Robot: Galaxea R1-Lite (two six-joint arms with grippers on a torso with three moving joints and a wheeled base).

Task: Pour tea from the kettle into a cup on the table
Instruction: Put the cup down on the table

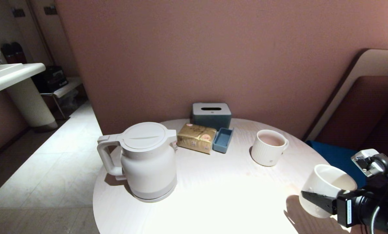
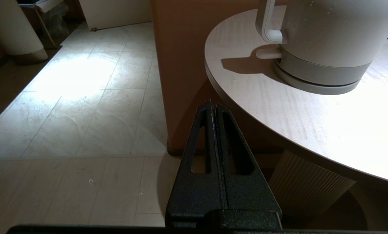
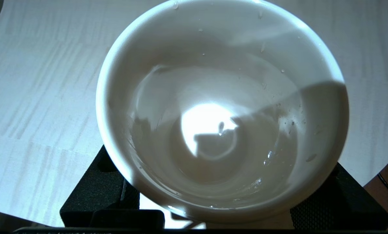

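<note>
Gripping the cup with some liquid in it at the lower right of the frame, the right gripper (image 1: pixel 314 199) has its fingers spread around its walls. The kettle (image 1: pixel 146 161) stands untouched at left-centre on the table (image 1: pixel 226 201); pouring remains undone.

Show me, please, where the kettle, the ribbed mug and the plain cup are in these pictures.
kettle (image 1: pixel 148 169): head view, front of its white body.
ribbed mug (image 1: pixel 266 153): head view, its ribbed outer wall.
cup (image 3: pixel 213 130): right wrist view, its inner bottom.
</note>
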